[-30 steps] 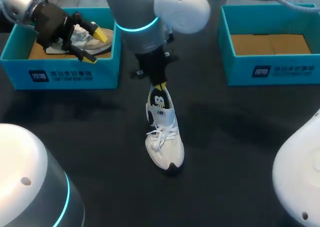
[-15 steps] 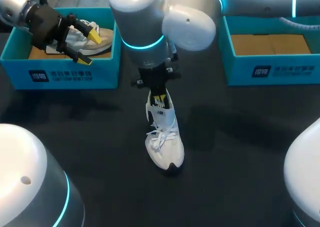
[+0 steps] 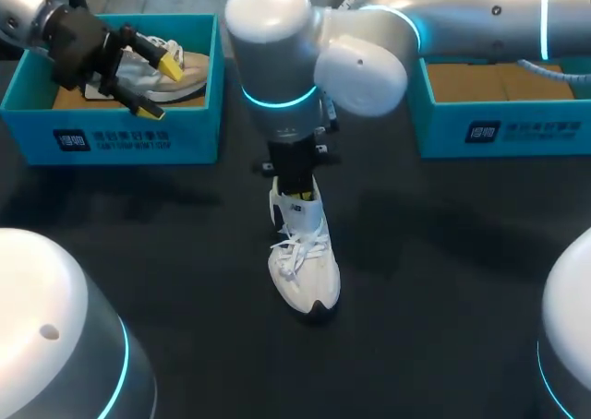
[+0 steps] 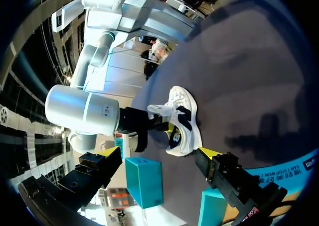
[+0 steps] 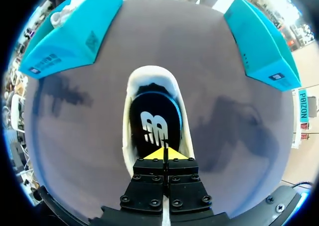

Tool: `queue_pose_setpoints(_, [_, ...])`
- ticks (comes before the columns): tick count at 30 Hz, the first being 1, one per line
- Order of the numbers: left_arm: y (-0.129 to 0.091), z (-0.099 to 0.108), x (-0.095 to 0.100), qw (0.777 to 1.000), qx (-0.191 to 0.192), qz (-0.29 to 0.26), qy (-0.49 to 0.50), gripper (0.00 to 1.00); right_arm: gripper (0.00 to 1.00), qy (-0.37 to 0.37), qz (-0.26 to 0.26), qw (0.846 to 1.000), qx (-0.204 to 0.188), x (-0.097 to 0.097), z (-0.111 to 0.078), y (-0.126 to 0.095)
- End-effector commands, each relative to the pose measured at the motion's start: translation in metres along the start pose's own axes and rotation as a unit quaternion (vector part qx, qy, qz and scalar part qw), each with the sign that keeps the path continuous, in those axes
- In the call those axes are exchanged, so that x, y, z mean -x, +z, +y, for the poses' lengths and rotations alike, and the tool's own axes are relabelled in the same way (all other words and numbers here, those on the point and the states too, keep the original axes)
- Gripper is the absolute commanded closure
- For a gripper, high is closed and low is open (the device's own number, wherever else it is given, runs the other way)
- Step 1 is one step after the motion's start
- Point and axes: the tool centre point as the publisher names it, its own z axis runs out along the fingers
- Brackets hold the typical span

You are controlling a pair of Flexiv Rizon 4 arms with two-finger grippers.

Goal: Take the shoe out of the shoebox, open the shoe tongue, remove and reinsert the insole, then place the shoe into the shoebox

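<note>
A white shoe (image 3: 303, 253) lies on the dark table, toe toward me; its dark insole (image 5: 152, 129) lies inside it. My right gripper (image 3: 298, 194) points straight down into the heel opening. In the right wrist view this gripper (image 5: 163, 154) is shut, its yellow tips pressed together at the heel end of the insole; I cannot tell whether anything is pinched. My left gripper (image 3: 159, 87) hangs open over the left shoebox (image 3: 138, 137), above a second shoe (image 3: 189, 68). From the left wrist, the open gripper (image 4: 158, 154) faces the white shoe (image 4: 182, 121) from a distance.
A second teal shoebox (image 3: 499, 128) with a cardboard floor stands at the back right. Both boxes (image 5: 65, 37) (image 5: 264, 42) flank the shoe at the table's far side. My right arm's thick body (image 3: 277, 59) hangs over the middle of the table.
My right gripper has come down from just above the heel into the shoe opening, still shut. The left gripper has drifted slightly left over its box, still open.
</note>
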Motion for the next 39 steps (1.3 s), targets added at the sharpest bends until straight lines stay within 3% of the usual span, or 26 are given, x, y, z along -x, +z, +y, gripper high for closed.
queue_pose_setpoints(1, [-0.007,-0.005,0.002,1.0,0.009,0.007,0.0,0.0,1.0,-0.001,0.004,1.0,-0.008,-0.001,0.002,0.014])
queue_pose_setpoints(23, [-0.013,-0.004,0.002,1.0,0.023,0.012,-0.006,0.0,1.0,0.0,0.004,0.999,-0.038,0.001,-0.001,0.048])
queue_pose_setpoints(31, [-0.013,-0.004,0.002,1.0,0.023,0.012,-0.006,0.0,1.0,0.003,-0.019,1.0,0.003,0.004,0.012,0.029])
queue_pose_setpoints(39, [-0.013,-0.004,0.002,1.0,0.023,0.012,-0.006,0.0,1.0,0.014,-0.04,0.998,0.05,0.007,0.029,0.037])
